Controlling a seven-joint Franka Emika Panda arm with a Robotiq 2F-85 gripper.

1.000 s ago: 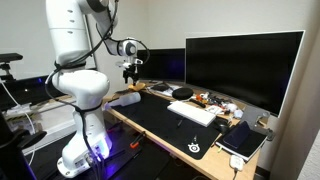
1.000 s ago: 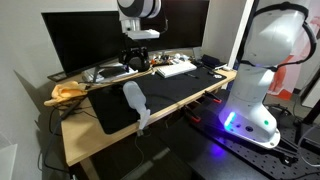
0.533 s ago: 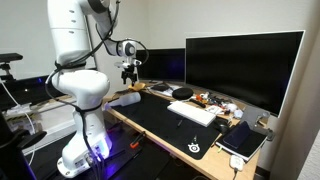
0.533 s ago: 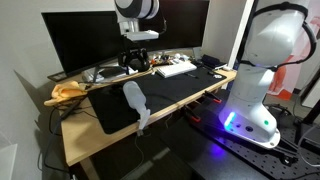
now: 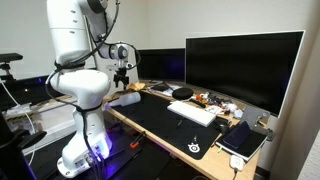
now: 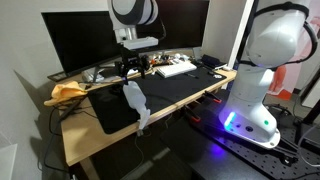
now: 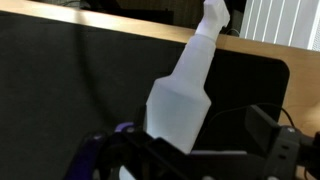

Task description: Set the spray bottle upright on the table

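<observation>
The spray bottle [image 6: 134, 106] is pale whitish plastic and lies on its side on the black mat of the table [image 6: 90, 140], near the front edge; it also shows in an exterior view [image 5: 125, 99]. In the wrist view the bottle [image 7: 183, 88] fills the middle, with its spray head pointing to the wood edge at the top. My gripper [image 6: 133, 70] hangs above the bottle and apart from it, also seen in an exterior view [image 5: 122, 78]. Its fingers [image 7: 190, 152] look open and hold nothing.
Two large monitors [image 5: 240, 62] stand along the back. A white keyboard [image 5: 193, 112], a black mouse [image 5: 182, 92], clutter [image 5: 212, 100] and a dark tablet [image 5: 243, 138] lie on the desk. A yellowish item [image 6: 68, 91] sits at the desk's end. The robot base [image 6: 262, 90] stands beside the desk.
My gripper has moved along the desk and slightly down, closer to over the lying bottle. The bottle has not moved.
</observation>
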